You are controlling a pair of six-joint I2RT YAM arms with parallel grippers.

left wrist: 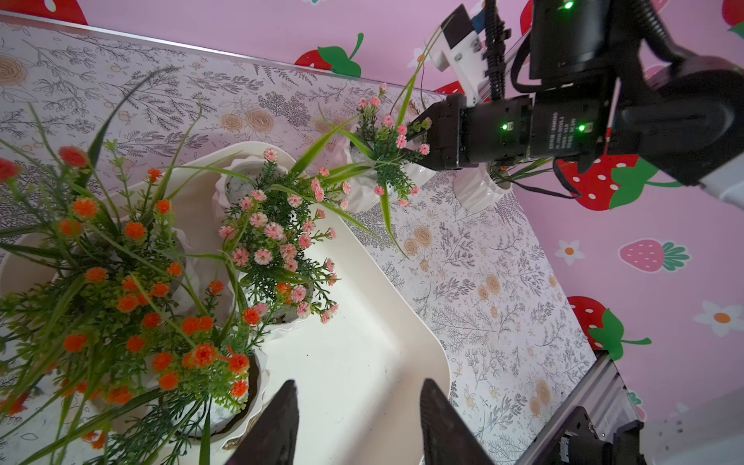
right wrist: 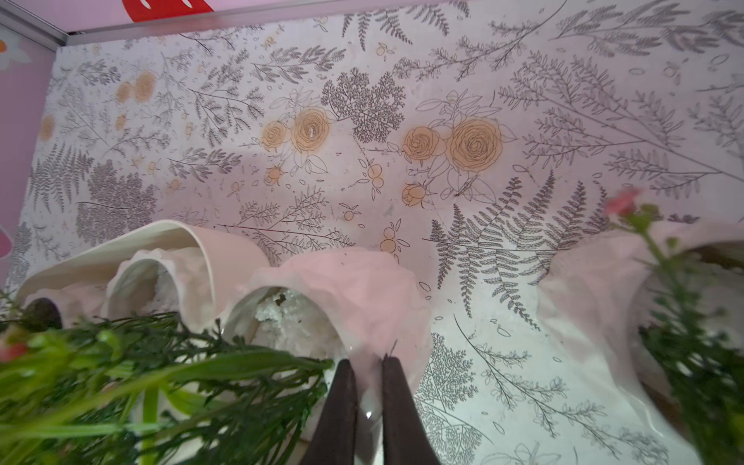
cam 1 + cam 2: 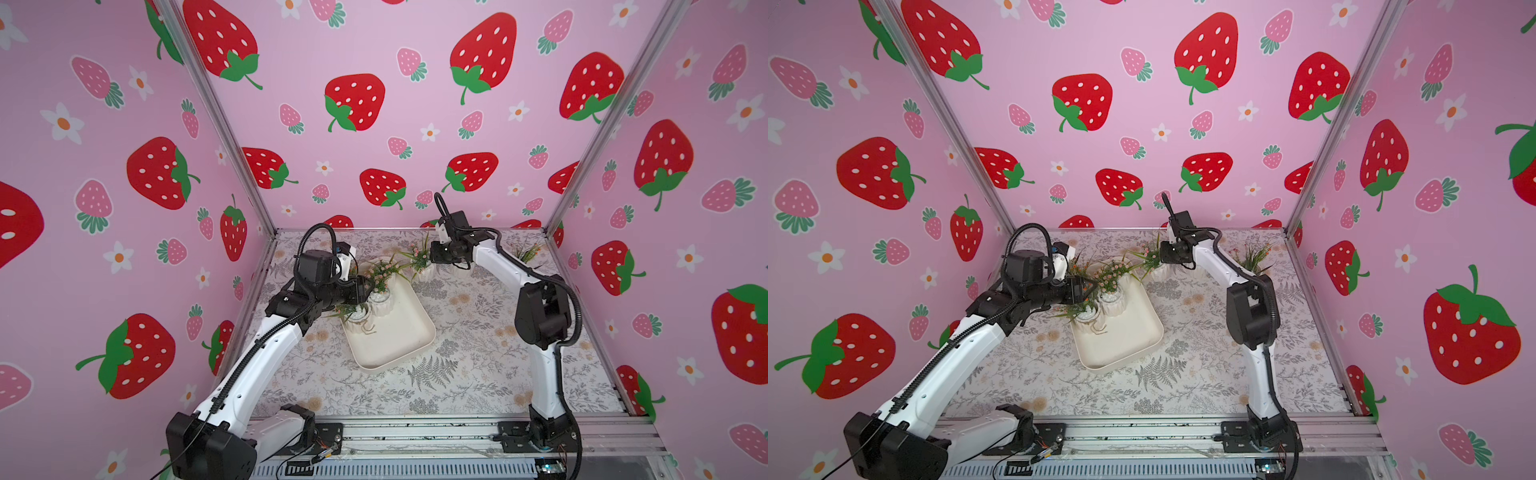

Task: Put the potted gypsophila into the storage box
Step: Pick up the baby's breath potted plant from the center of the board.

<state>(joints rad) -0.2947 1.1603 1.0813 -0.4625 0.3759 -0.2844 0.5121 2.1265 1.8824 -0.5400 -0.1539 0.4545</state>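
The floral-printed bench [image 3: 478, 345] carries the shallow cream-white plastic storage box [image 3: 399, 340], which lies directly beneath the left tool [image 1: 358, 386]. Beside that tool, inside the box, stand a white ribbed pot of orange flowers [image 1: 193, 350] and a white pot of pink flowers [image 1: 273, 249], so part of the job looks done. The left tool hangs half-spread and empty. A potted gypsophila, pink blooms in a white ribbed pot [image 2: 362, 290], sits just outside the box. Its rim is pinched in the right tool [image 2: 366, 360], which is closed narrow. I'd guess it takes the rim because foliage blocks the top.
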